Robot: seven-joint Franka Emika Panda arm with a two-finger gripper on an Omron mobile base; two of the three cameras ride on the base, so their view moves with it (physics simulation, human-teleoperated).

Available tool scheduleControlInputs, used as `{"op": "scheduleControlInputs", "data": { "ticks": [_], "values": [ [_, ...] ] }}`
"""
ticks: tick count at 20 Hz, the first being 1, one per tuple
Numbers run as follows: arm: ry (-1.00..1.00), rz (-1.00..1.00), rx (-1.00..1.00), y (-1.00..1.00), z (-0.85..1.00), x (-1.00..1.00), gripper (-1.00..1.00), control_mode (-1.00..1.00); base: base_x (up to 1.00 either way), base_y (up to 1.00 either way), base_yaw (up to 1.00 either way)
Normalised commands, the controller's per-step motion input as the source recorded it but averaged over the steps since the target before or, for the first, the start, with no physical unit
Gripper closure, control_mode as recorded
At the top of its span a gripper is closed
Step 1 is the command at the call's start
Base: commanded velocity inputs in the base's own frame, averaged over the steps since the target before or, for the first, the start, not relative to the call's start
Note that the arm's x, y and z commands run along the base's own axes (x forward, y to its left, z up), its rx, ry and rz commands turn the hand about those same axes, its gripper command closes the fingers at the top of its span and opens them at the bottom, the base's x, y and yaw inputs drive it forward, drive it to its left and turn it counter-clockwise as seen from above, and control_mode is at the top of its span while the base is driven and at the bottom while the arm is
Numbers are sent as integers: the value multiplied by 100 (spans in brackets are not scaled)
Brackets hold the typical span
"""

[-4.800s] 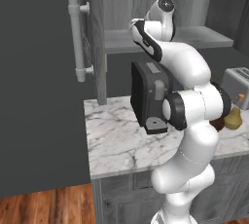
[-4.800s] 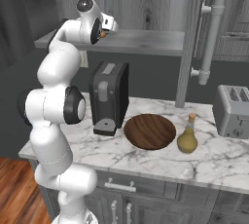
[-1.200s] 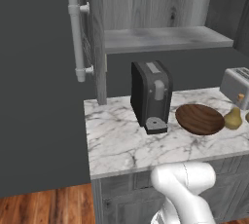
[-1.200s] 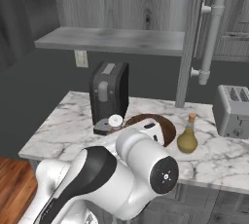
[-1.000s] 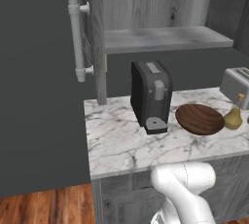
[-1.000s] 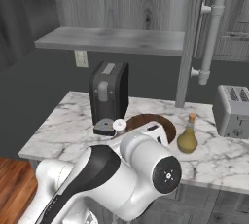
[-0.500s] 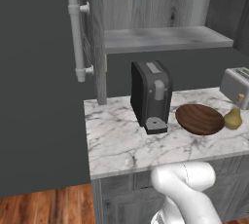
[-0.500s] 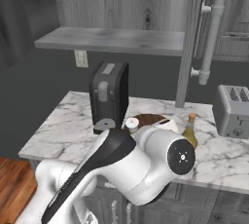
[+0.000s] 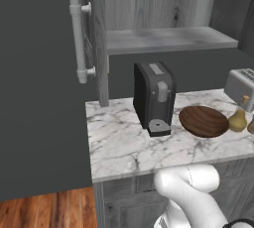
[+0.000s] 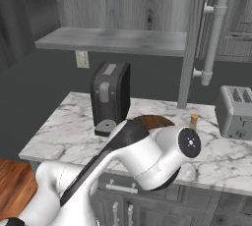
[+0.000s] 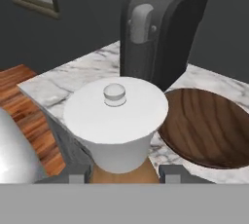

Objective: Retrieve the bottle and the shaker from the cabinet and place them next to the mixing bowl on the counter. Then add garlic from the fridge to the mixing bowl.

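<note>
shaker: your gripper [image 11: 124,177] holds the white, wood-based shaker [image 11: 115,121]
bowl: round brown wooden mixing bowl [image 11: 206,125] beside it on the marble bench [image 9: 124,145]
bottle: small tan bottle [image 9: 237,121] just past the bowl

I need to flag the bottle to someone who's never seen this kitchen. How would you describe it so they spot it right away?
Start at the marble counter under the open shelf. Right of the black coffee machine lies the wooden bowl, and the bottle stands just past the bowl's far side, in front of the silver toaster. It is the small pear-shaped, olive-yellow thing with a narrow neck and cork-coloured top.
</note>
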Motion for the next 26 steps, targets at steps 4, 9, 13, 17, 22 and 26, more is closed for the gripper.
{"op": "scheduleControlInputs", "data": {
  "ticks": [4, 9, 13, 17, 22, 26],
  "values": [
    [12, 0, 0, -8, -56, 39, 100, -100, 0, 0, 0],
    [1, 0, 0, -21, -56, 14, 100, -100, 0, 0, 0],
    [0, 0, 0, -23, -51, 3, 100, -100, 0, 0, 0],
    [0, 0, 0, -31, -41, 0, 100, -100, 0, 0, 0],
    [0, 0, 1, -28, -42, 0, 100, -100, 0, 0, 0],
    [-1, 0, 7, -13, -21, 11, 100, -100, 0, 0, 0]
  ]
}}
